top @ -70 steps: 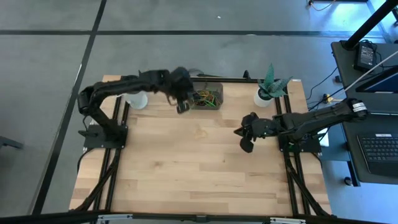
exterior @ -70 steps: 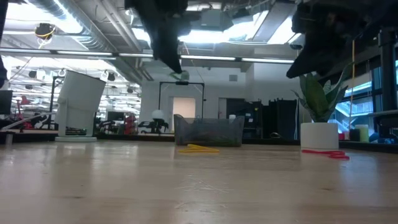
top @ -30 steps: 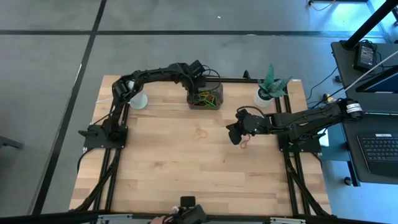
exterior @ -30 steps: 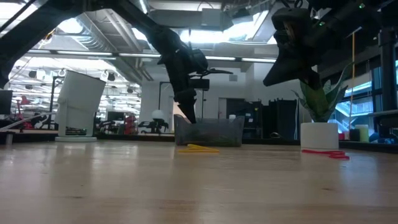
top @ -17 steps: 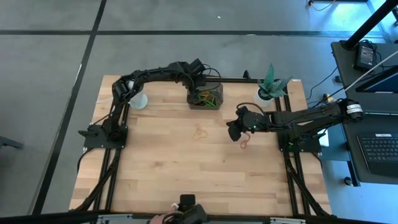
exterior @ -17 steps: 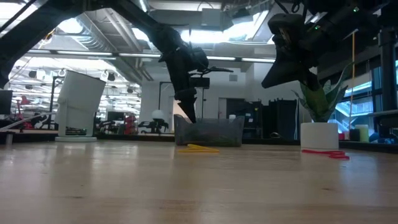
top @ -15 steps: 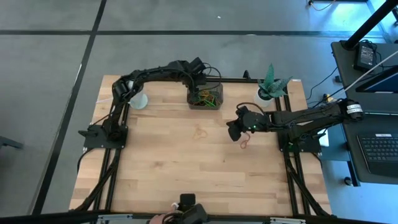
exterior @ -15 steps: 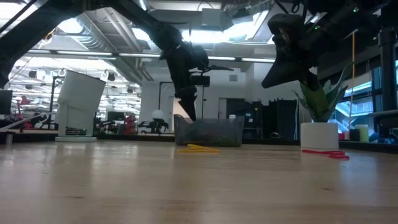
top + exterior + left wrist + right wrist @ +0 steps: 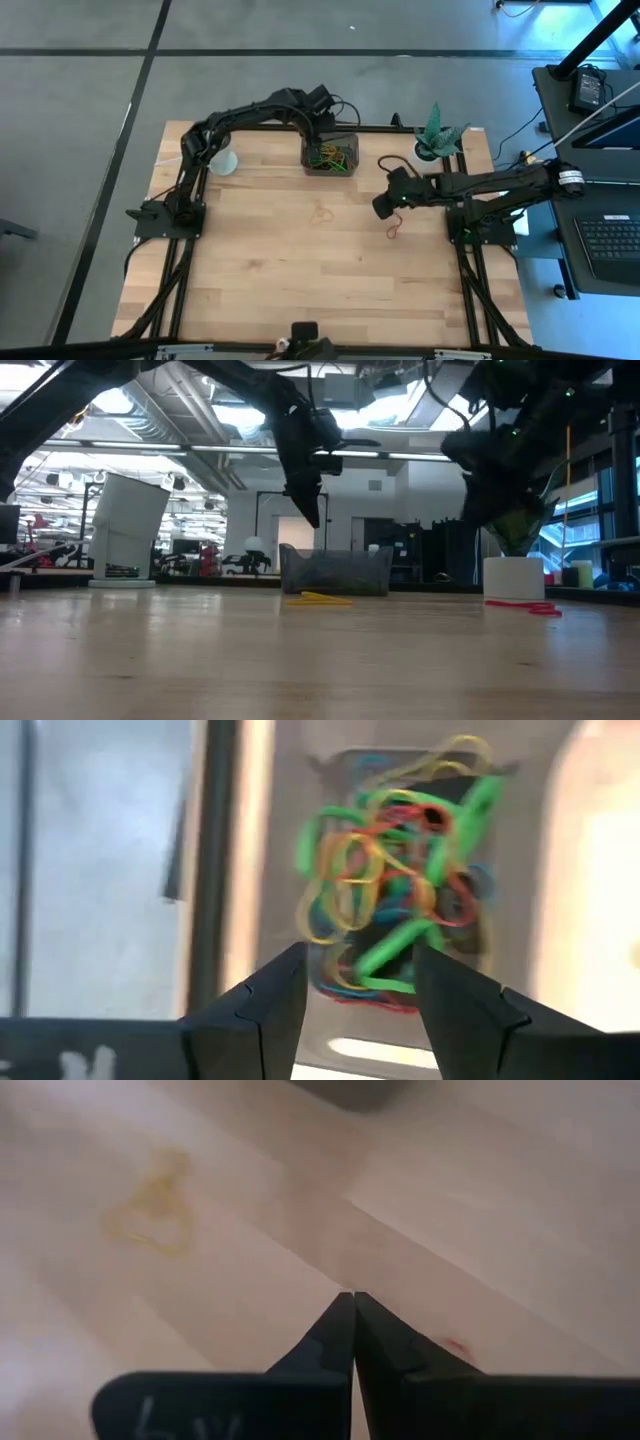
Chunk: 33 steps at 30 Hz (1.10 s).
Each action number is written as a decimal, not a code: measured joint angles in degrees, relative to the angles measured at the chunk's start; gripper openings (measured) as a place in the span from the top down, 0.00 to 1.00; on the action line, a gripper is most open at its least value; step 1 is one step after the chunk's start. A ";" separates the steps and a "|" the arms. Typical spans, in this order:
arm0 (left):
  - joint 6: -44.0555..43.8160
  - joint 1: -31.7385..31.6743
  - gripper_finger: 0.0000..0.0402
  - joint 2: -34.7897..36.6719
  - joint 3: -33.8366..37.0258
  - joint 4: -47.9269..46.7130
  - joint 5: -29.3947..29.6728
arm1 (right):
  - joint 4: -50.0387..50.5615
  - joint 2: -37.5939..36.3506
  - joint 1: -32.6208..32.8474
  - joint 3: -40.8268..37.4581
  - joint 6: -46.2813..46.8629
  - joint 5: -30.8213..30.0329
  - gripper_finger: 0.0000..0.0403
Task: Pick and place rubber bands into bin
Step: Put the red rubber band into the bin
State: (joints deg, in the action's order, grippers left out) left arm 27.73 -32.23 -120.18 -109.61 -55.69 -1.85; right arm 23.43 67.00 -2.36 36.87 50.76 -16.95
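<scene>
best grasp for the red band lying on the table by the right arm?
The red rubber band lies flat on the bare table as a thin loop, just in front of the right gripper. Come straight down from above, fingers opened to straddle one strand of the loop, and pinch there. Side approach looks poor: it is too flat to offer an edge. The right gripper's fingers are shut now, so it must open first.

Left claw [image 9: 322,122] hangs over bin [image 9: 331,156] — two bands still on table [image 9: 300,270].

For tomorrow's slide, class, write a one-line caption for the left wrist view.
Open left gripper poised above the bin, which holds a tangle of rubber bands.
</scene>
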 joint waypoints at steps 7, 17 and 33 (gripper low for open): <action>-10.21 1.58 0.62 3.59 -0.42 -5.69 -10.41 | 20.03 0.00 -1.66 5.76 -0.34 -0.02 0.99; -24.43 8.46 0.69 12.76 -0.28 -8.98 -3.48 | 21.76 -0.02 -2.05 6.40 -2.41 0.82 0.89; -53.02 30.35 0.70 32.72 31.42 7.17 14.42 | 24.04 7.94 -2.05 4.72 -10.91 7.67 0.54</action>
State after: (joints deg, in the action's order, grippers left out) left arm -25.29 -1.88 -87.46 -78.20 -48.52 12.57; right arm 47.47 74.95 -4.40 41.59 39.85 -9.28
